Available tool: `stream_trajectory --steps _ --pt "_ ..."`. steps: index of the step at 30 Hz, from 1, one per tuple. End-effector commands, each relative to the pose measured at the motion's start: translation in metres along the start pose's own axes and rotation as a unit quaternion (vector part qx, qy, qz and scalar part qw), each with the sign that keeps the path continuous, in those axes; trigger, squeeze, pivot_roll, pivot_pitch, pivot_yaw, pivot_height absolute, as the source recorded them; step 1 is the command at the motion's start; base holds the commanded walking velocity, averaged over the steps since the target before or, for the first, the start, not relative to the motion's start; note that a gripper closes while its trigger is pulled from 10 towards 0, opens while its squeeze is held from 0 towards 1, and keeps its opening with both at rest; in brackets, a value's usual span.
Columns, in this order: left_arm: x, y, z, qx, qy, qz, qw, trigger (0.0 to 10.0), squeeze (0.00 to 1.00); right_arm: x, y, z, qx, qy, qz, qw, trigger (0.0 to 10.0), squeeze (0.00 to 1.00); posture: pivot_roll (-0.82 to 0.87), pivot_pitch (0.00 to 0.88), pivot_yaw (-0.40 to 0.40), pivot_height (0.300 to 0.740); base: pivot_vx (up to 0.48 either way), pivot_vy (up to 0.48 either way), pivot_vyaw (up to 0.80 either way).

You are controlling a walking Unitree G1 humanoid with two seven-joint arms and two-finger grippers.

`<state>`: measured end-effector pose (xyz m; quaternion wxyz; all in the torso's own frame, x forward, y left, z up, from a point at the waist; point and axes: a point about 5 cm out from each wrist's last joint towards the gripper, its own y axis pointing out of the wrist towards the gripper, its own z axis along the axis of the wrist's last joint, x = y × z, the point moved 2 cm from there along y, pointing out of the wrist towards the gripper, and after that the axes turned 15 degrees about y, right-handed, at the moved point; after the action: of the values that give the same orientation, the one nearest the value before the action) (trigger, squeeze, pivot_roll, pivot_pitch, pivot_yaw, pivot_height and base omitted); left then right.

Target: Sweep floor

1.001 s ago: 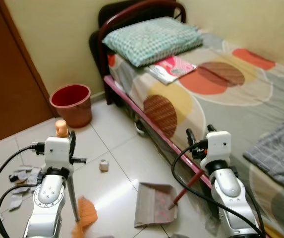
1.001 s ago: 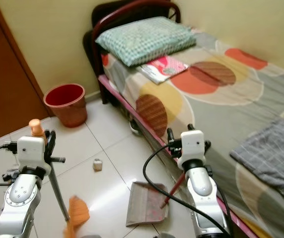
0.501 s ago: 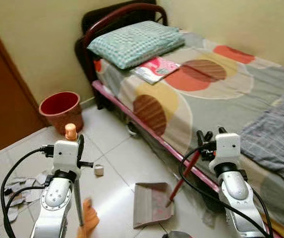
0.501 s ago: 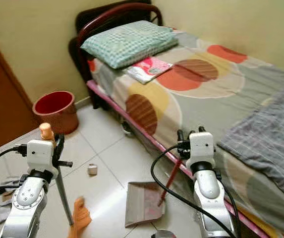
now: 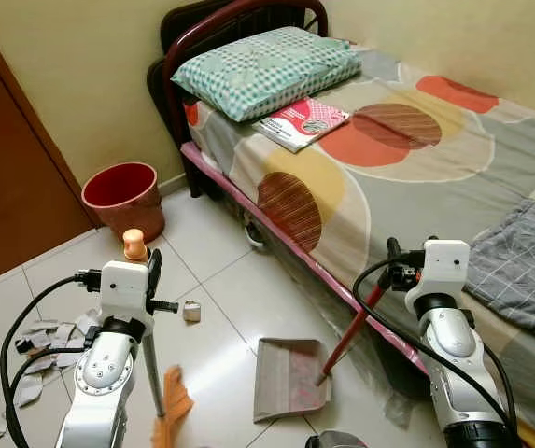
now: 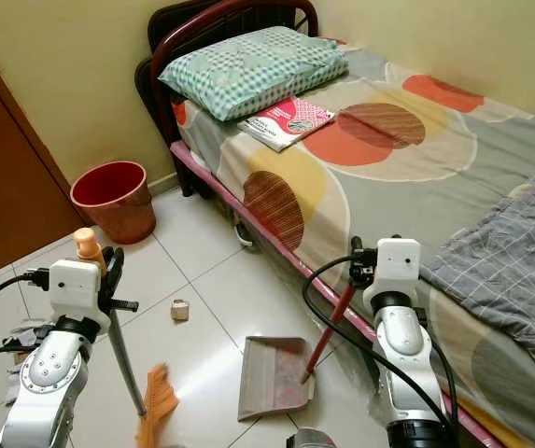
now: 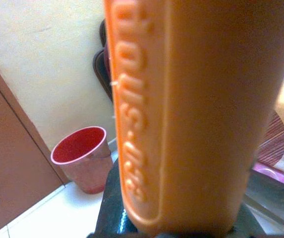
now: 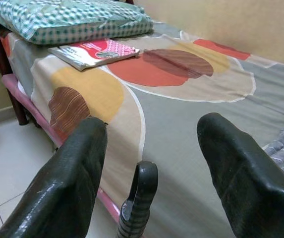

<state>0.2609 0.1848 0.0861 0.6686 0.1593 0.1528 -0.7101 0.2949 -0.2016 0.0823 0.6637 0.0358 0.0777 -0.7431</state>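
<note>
Left gripper [image 5: 141,271]: we clench the orange grip [image 5: 134,245] of the broom; in the left wrist view that grip [image 7: 191,109] sits tight between the fingers.
Broom: its grey shaft [image 5: 152,369] slants down from our left hand to the orange bristles [image 5: 172,411], which rest on the near-left floor tiles.
Right gripper [image 5: 396,273]: our fingers [image 8: 67,173] stand wide apart, with the dark tip of the dustpan handle [image 8: 138,198] between them; we cannot tell whether they press it.
Dustpan [image 5: 288,378]: flat on the floor near the bed, between our two arms, its red handle [image 5: 346,331] leaning up towards the right gripper.
Rubbish: a small block [image 5: 192,311] lies on the tiles beyond the bristles; grey scraps [image 5: 34,341] lie at the near left.
Surroundings: red bin [image 5: 122,198] by the far wall, bed [image 5: 407,168] on the right with a checked pillow [image 5: 267,67] and a magazine [image 5: 302,119].
Change: against half a second ago, the bristles sit a little nearer the dustpan; both holds look the same.
</note>
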Motion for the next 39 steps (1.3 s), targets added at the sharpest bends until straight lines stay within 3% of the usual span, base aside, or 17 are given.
stream_trajectory --steps 1,3,4,5,6,7,13,14,16,17,18,30,32,37,39 --pt "-0.007 0.000 0.003 0.004 0.012 0.002 1.000 10.0 0.00 0.000 0.005 0.003 0.002 0.008 -0.003 1.000 10.0 0.00 -0.01 0.044 0.064 0.740 0.000 0.000 0.00" --pt "-0.007 0.000 0.004 0.005 0.012 0.001 1.000 10.0 0.00 0.002 0.006 0.003 0.002 0.021 -0.009 1.000 10.0 0.00 -0.01 0.048 0.069 0.740 0.000 0.000 0.00" --pt "-0.006 0.000 0.004 0.005 0.012 0.000 1.000 10.0 0.00 0.003 0.006 0.004 0.003 0.028 -0.012 1.000 10.0 0.15 -0.01 0.048 0.069 0.740 0.000 0.000 0.00" --pt "-0.006 0.000 0.004 0.005 0.012 0.000 1.000 10.0 0.00 0.003 0.007 0.004 0.004 0.031 -0.014 0.999 10.0 0.15 -0.01 0.048 0.069 0.740 0.000 0.000 0.00" --pt "-0.006 0.000 0.005 0.005 0.011 -0.001 1.000 10.0 0.00 0.003 0.007 0.004 0.005 0.035 -0.014 0.999 10.0 0.35 -0.01 0.049 0.068 0.740 0.000 0.000 0.00" --pt "-0.005 0.000 0.005 0.005 0.011 -0.003 1.000 10.0 0.00 0.003 0.007 0.004 0.004 0.041 -0.014 0.999 10.0 1.00 -0.01 0.049 0.068 0.740 0.000 0.000 0.00" --pt "-0.006 0.000 0.005 0.005 0.010 -0.002 1.000 10.0 0.00 0.004 0.008 -0.004 -0.018 0.068 -0.026 0.997 10.0 1.00 0.00 0.047 0.059 0.740 0.000 0.000 0.00" --pt "-0.007 0.000 0.005 0.004 0.010 -0.001 1.000 10.0 0.00 0.002 0.008 -0.006 -0.023 0.071 -0.024 0.997 10.0 0.77 0.00 0.047 0.059 0.740 0.000 0.000 0.00" --pt "-0.007 0.000 0.005 0.004 0.010 -0.001 1.000 10.0 0.00 0.002 0.008 -0.006 -0.025 0.071 -0.023 0.997 10.0 0.77 0.00 0.047 0.059 0.740 0.000 0.000 0.00" --pt "-0.006 -0.001 0.005 0.004 0.009 -0.001 1.000 10.0 0.00 0.002 0.008 -0.007 -0.028 0.072 -0.023 0.997 10.0 0.30 0.00 0.047 0.059 0.740 0.000 0.000 0.00" --pt "-0.006 -0.002 0.005 0.004 0.009 -0.002 1.000 10.0 0.00 0.001 0.008 -0.008 -0.030 0.077 -0.024 0.996 10.0 0.00 0.00 0.048 0.058 0.740 0.000 0.000 0.00" --pt "0.003 -0.009 -0.001 -0.004 0.005 -0.015 1.000 10.0 0.00 0.000 0.003 -0.015 -0.038 0.073 -0.020 0.996 10.0 0.00 -0.01 0.049 0.073 0.740 0.000 0.000 0.00" --pt "0.001 -0.008 -0.007 -0.020 -0.002 0.000 1.000 10.0 0.00 -0.003 0.006 -0.020 -0.045 0.079 -0.024 0.996 10.0 0.00 0.00 0.054 0.061 0.740 0.000 0.000 0.00" --pt "-0.005 0.003 0.015 0.022 0.015 -0.006 1.000 10.0 0.00 -0.024 0.021 -0.006 -0.035 0.072 0.020 0.997 10.0 0.00 0.01 0.029 0.031 0.740 0.000 0.000 0.00" --pt "-0.010 0.010 0.006 0.009 0.013 0.011 1.000 10.0 0.00 -0.024 0.027 -0.008 -0.035 0.062 0.024 0.997 10.0 0.00 0.01 0.026 0.027 0.740 0.000 0.000 0.00"
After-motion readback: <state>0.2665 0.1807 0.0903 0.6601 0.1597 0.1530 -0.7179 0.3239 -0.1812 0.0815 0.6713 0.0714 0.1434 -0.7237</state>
